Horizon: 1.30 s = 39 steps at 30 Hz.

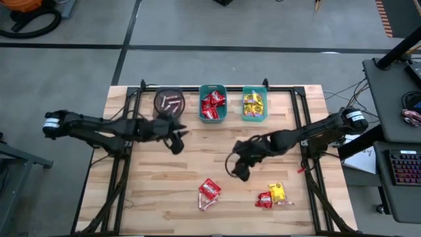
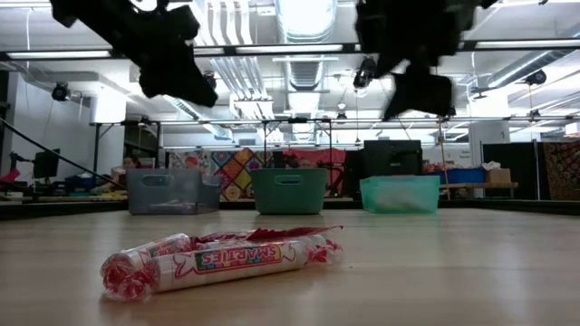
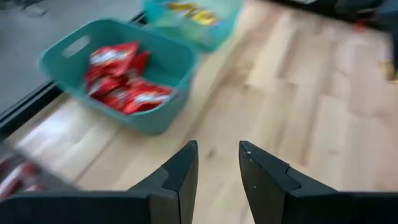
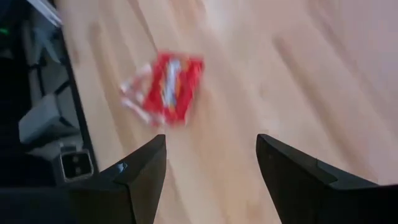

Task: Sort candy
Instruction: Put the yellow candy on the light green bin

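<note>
1. Wooden tabletop (image 1: 164,178) carries three bins along its far edge: a dark grey bin (image 1: 169,102) holding pinkish stick candies, a teal bin (image 1: 212,103) full of red packets, and a lighter teal bin (image 1: 254,104) with yellow packets.
2. Left end effector (image 1: 177,139) hangs above the wood just in front of the grey bin; its fingers (image 3: 180,177) stand a little apart with nothing between them.
3. Right end effector (image 1: 238,168) hovers over the middle of the tabletop, fingers (image 4: 143,174) spread wide and empty, with a loose red packet (image 4: 171,87) lying ahead of it.
4. That red packet (image 1: 209,189) rests near the front edge beside a couple of stick candies (image 1: 208,203).
5. To its right, a second small heap: a red packet (image 1: 264,199) touching a yellow packet (image 1: 277,191).
6. Low view: a clear-wrapped candy roll (image 2: 227,261) lies on its side up close, bins lined up behind.
</note>
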{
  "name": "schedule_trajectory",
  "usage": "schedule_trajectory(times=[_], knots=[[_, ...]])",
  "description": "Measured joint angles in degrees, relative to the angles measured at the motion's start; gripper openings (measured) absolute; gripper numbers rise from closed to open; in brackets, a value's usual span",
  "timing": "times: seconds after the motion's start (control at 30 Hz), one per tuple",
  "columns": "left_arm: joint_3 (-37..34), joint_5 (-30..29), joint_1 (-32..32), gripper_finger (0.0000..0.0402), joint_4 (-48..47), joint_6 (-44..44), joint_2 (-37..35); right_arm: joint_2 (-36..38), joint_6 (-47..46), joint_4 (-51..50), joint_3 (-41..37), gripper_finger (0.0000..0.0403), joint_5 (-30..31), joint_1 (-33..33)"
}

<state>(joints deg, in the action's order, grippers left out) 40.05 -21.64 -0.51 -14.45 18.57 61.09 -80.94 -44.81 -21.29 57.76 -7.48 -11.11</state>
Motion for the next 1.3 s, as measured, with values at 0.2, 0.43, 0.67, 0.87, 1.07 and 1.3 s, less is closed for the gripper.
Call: schedule_trajectory(times=[0.2,0.43,0.67,0.87,1.07,1.3], knots=[[0.37,-3.64,-6.60,0.0100,1.68,-1.39,0.87,-0.77,-15.83,-9.93,0.00,0.0237,-0.04,-5.29],[0.37,-4.36,-7.61,0.0100,2.95,-1.55,3.49,-1.24,-35.74,-26.03,0.02,0.0231,-3.25,-13.24],[0.37,-4.93,-7.61,0.0100,3.36,-1.55,5.44,-1.68,-50.27,-30.67,-0.02,0.0242,-5.03,-21.96],[0.37,-5.03,-7.61,0.0100,3.43,-1.67,4.80,-4.15,-55.87,-30.76,-1.81,0.0269,-6.63,-24.88],[0.37,-6.99,-7.61,0.0100,3.50,-3.02,4.74,-7.09,-53.26,-30.72,-4.61,0.0259,-4.08,-24.07],[0.39,-6.99,-7.58,0.0100,4.87,-4.03,4.71,-8.57,-49.29,-30.34,-5.50,0.0190,-0.49,-21.96]])
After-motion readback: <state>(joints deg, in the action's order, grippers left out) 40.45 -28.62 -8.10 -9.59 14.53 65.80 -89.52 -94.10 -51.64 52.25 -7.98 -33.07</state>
